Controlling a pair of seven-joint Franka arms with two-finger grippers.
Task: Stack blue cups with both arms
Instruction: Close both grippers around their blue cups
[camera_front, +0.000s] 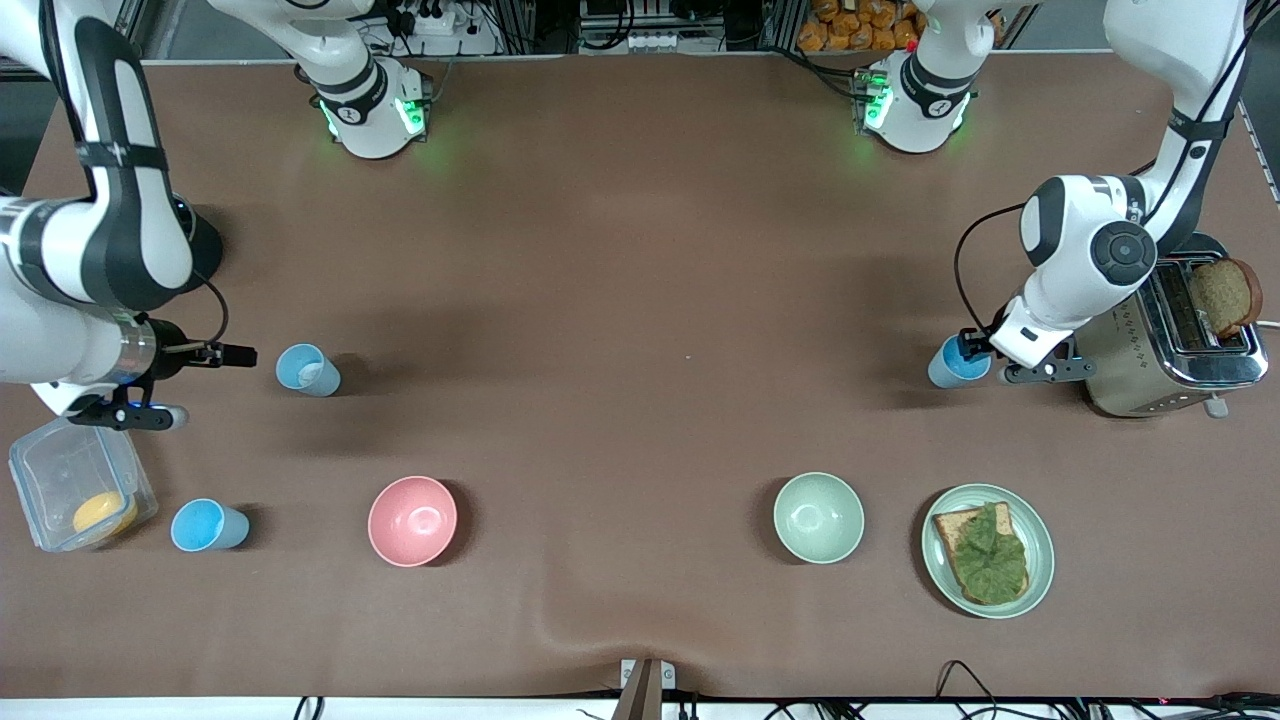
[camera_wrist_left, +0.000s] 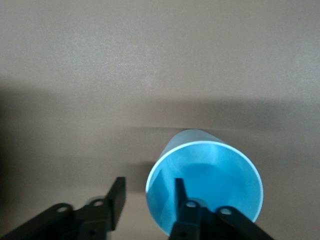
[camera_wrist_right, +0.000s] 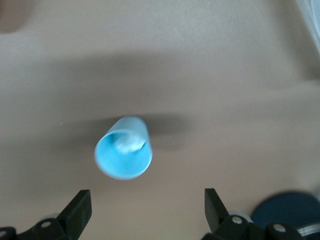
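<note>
Much of the left gripper (camera_front: 985, 352) is hidden under its own white wrist beside the toaster (camera_front: 1170, 345), and only part of the blue cup (camera_front: 957, 362) it works on peeks out; the left wrist view shows more, with one finger (camera_wrist_left: 181, 197) inside that cup's (camera_wrist_left: 204, 187) rim and the other outside the wall, jaws straddling the wall but a gap showing, not clenched. A slice of brown bread (camera_front: 1225, 295) sticks out of the toaster's slot. Well away from the toaster, toward the right arm's end, the right gripper (camera_front: 195, 385) hovers spread wide, gripping nothing, just beside a pale blue cup (camera_front: 307, 369) standing on the table; something whitish sits inside it (camera_wrist_right: 123, 154), too blurred to name. Nearer the front camera, a clear plastic box (camera_front: 80, 495), partly covered by the right arm, holds a yellow-orange lump. Beside it stands a third cup, bright blue (camera_front: 207, 525), then a pink bowl (camera_front: 412, 520), a pale green bowl (camera_front: 818, 517), and a green plate (camera_front: 987, 549) carrying bread topped with a leaf
</note>
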